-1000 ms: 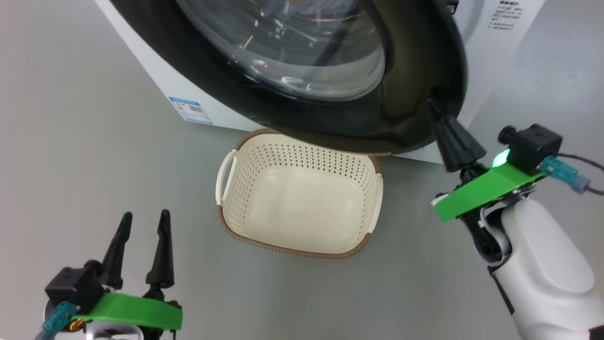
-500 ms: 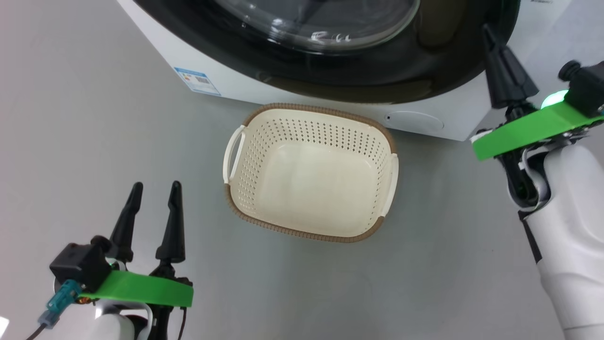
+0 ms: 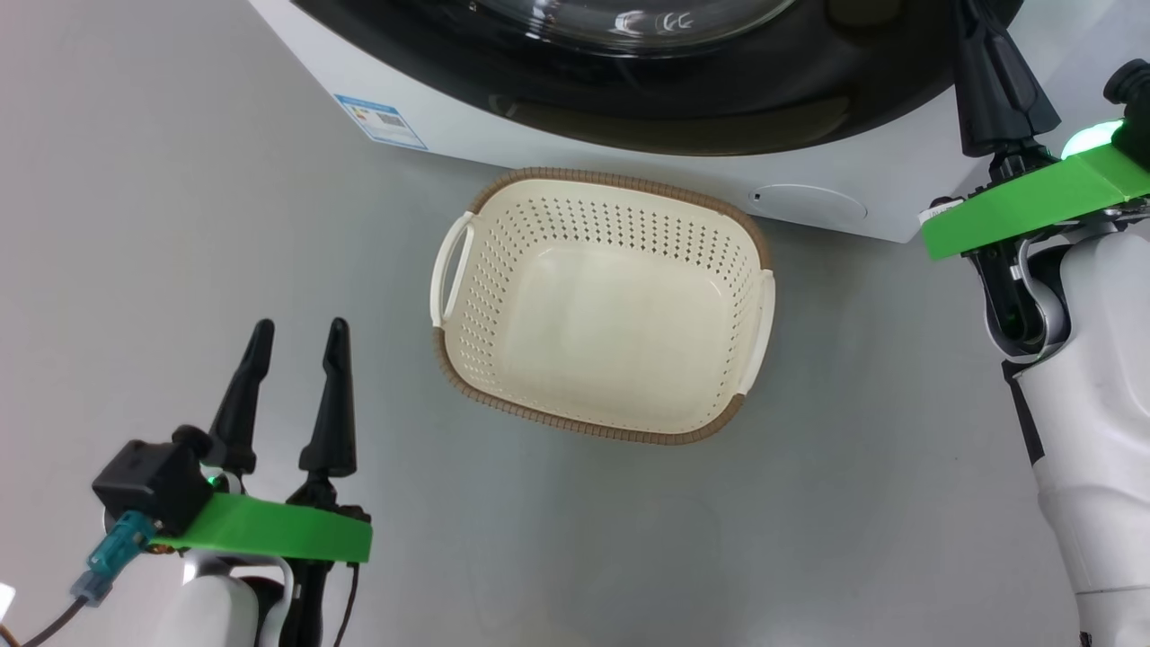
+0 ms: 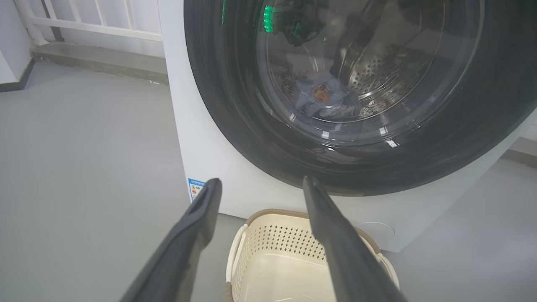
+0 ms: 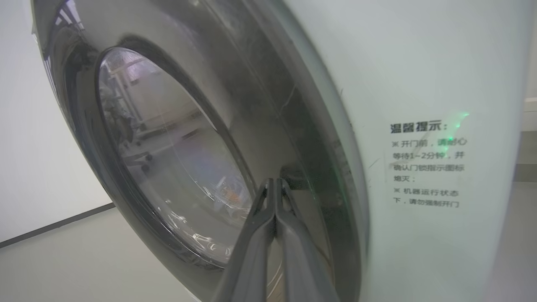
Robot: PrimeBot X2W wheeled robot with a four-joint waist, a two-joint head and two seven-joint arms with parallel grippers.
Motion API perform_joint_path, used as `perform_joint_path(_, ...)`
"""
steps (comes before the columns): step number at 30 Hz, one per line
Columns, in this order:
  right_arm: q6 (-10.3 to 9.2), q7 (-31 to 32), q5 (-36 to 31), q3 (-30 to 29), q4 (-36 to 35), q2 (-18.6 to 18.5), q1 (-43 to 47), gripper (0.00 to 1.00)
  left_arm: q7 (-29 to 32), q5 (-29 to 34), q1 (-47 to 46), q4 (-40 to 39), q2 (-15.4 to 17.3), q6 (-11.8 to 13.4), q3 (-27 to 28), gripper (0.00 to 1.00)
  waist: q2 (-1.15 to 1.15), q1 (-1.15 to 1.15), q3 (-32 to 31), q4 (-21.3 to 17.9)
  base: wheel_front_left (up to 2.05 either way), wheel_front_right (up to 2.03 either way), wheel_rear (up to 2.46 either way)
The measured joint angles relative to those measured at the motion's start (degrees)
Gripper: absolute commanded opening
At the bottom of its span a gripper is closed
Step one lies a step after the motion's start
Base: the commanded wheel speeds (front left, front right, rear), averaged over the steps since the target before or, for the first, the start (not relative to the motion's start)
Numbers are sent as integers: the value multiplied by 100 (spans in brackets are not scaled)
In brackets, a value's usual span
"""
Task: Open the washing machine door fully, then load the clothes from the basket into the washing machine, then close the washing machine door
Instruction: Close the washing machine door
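- Head view: a second ago the door (image 3: pixel 719 99) hung out over the far rim of the basket (image 3: pixel 593 225). Now it lies back against the front of the machine (image 3: pixel 898 180) and the rim is uncovered. The camera has also shifted, but the door's swing is real.
- The basket is empty and sits mouth up on the floor (image 3: pixel 180 270), just in front of the machine's lower front edge. Its long axis, handle to handle, runs roughly along that front, slightly skewed.
- The right gripper (image 3: pixel 984 40) is up at the door's right edge. The left gripper (image 3: pixel 301 325) hangs low at the left, well apart from the basket, with its fingers spread and nothing between them.
- Left wrist view: the left gripper (image 4: pixel 261 180) gapes wide and empty. The door (image 4: pixel 235 105) faces squarely outward, and the clothes (image 4: pixel 325 98) lie in the drum behind the glass. The basket (image 4: pixel 277 247) is below.
- Right wrist view: the right gripper (image 5: pixel 275 182) has its fingers pressed together on nothing, tips at the dark rim of the door (image 5: pixel 147 147) near a recess. I cannot tell whether they touch it. The door looks flush with the machine (image 5: pixel 419 63).
- Judgement: loading is done and the closing step is nearly finished. The latch is not visible, so a last firm press may still be needed.
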Motion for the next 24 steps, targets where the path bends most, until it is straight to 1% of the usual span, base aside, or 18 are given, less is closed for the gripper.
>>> perform_joint_path(9,-9,0,-2,214,22,-2,49,0,0,0,-1,109,19,0,26,100,0,0,-154,-90,0,0,0)
perform_joint_path(10,-9,0,-2,244,21,-3,76,4,0,0,0,135,22,0,32,100,0,0,-182,-106,0,0,0)
perform_joint_path(12,-9,0,-2,314,19,0,185,36,0,0,3,200,40,0,53,100,0,0,-239,-146,0,0,0)
perform_joint_path(13,-9,0,-2,359,19,0,266,71,0,0,4,237,57,0,60,100,0,0,-270,-167,0,0,0)
perform_joint_path(14,-9,0,-2,405,20,3,362,99,0,0,4,276,77,0,70,100,0,0,-305,-191,0,0,0)
perform_joint_path(20,-9,0,-2,592,22,29,927,100,0,0,71,474,221,0,159,100,0,0,-540,-357,0,0,0)
perform_joint_path(24,-9,0,5,595,19,68,1291,100,0,-36,158,552,308,0,222,100,0,0,-705,-501,0,0,0)
